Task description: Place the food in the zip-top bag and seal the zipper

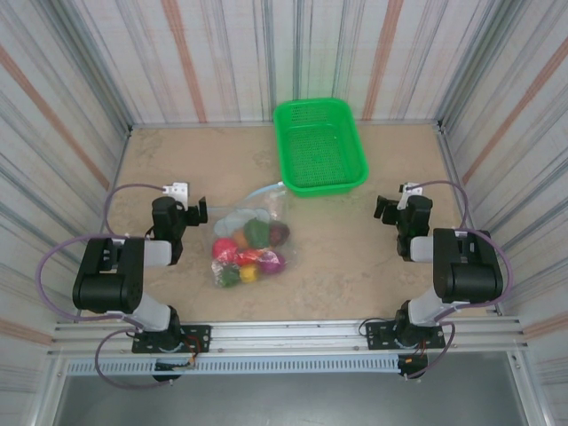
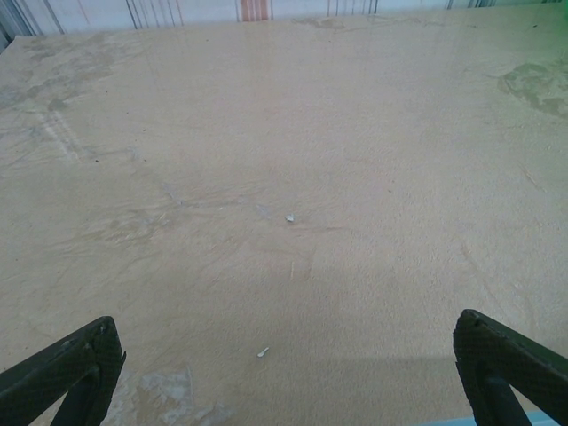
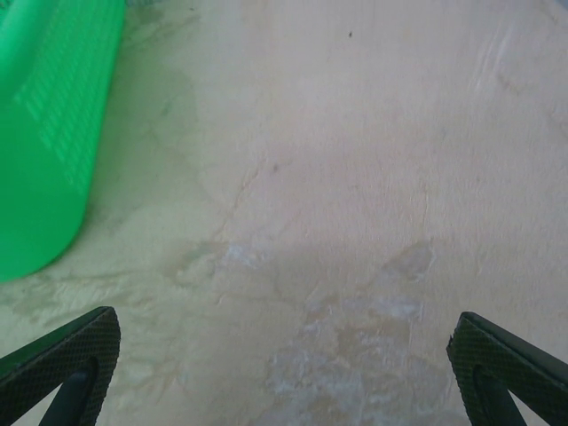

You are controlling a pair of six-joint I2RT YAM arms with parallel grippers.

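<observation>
Left claw (image 2: 286, 330), right claw (image 3: 284, 319) gape above table (image 2: 293, 133).

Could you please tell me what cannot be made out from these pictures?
Top view: whether the zipper is sealed; too small.
Right wrist view: green basket, cut off by the left and top edges.

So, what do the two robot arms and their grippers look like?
The left arm and right arm are black, with blocky rounded housings and pale grey links. A thin lilac cable loops beside each, and a small white part sits at each wrist. The fingers are black, tapered, finely woven in texture.
</observation>
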